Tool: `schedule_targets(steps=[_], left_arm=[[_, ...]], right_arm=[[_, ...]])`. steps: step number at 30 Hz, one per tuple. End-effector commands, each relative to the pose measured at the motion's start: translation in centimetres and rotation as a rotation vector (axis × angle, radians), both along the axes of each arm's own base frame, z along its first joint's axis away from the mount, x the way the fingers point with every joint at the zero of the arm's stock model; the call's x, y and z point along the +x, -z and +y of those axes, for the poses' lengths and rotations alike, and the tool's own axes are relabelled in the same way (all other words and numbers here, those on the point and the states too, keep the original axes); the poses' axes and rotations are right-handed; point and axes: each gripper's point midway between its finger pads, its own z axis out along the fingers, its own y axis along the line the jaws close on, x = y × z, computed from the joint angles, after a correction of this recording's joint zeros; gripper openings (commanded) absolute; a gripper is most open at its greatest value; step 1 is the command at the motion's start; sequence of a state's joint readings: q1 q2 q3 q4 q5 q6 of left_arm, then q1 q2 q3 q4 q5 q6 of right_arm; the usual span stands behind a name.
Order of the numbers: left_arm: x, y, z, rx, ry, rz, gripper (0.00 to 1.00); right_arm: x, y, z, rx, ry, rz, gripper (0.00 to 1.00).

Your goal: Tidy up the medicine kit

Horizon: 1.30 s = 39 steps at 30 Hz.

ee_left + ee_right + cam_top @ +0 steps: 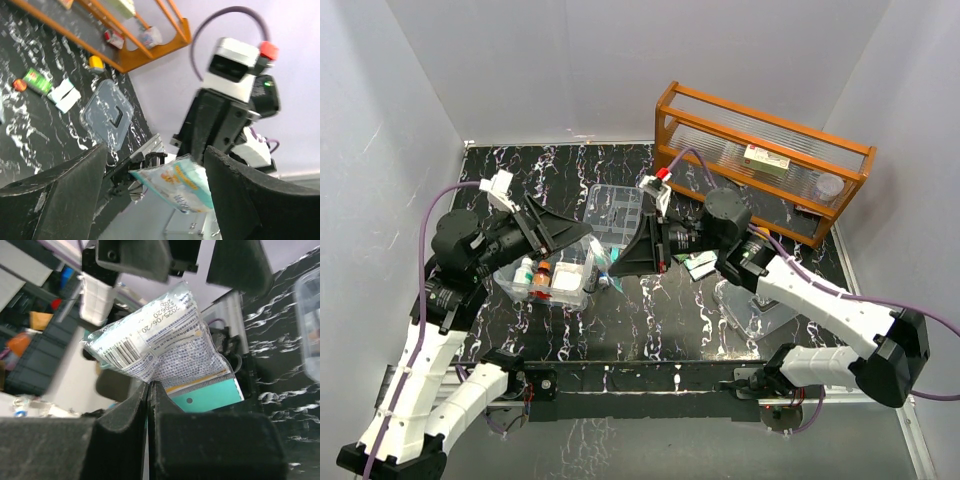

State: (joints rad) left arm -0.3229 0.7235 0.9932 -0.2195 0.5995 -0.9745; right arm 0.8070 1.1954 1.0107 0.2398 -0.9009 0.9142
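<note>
Right gripper (149,390) clamped on packet (160,340) edge, mid-air. Left gripper (155,160) open, straddling packet. Kit (570,298) on surface (650,320), left-centre, just left of packet. Advise: left grips squarely before right releases.

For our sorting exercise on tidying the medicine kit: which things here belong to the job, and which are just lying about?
Job: box, bottles in it, tray, lid, packet held in the shut right claw, open left claw.
Lying about: orange rack, pale carton in it.
</note>
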Motion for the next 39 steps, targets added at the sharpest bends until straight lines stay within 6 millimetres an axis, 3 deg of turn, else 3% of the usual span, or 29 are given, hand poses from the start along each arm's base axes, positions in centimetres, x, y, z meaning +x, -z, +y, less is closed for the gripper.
schedule_targets(steps=[1, 8, 12, 16, 21, 26, 30, 39], left_arm=[[0.1, 1.8, 1.1, 0.048, -0.087, 0.183, 0.76], [-0.4, 2.8, 0.8, 0.071, -0.049, 0.201, 0.76], [0.2, 3.4, 2.1, 0.154, -0.128, 0.197, 0.77], [0.5, 4.4, 2.5, 0.228, -0.130, 0.186, 0.77], [-0.1, 5.7, 1.5, 0.302, 0.002, 0.191, 0.77], [-0.9, 6.0, 0.0, 0.275, 0.138, 0.194, 0.77], [-1.2, 7.3, -0.2, 0.279, 0.170, 0.245, 0.73], [-3.1, 7.6, -1.6, 0.180, 0.309, 0.310, 0.68]], right_arm=[[2.9, -1.0, 0.7, -0.038, 0.119, -0.202, 0.00], [7.8, 4.7, 1.6, -0.376, 0.317, -0.408, 0.00], [8.8, 7.2, 1.2, -0.532, 0.350, -0.504, 0.00], [8.0, 7.4, 1.3, -0.540, 0.304, -0.613, 0.00], [6.2, 7.2, 1.3, -0.512, 0.190, -0.839, 0.00], [4.4, 7.3, 1.2, -0.436, 0.069, -1.001, 0.00], [3.6, 7.5, 0.9, -0.392, -0.013, -1.111, 0.00], [2.7, 10.2, 0.3, -0.466, -0.200, -1.216, 0.00]])
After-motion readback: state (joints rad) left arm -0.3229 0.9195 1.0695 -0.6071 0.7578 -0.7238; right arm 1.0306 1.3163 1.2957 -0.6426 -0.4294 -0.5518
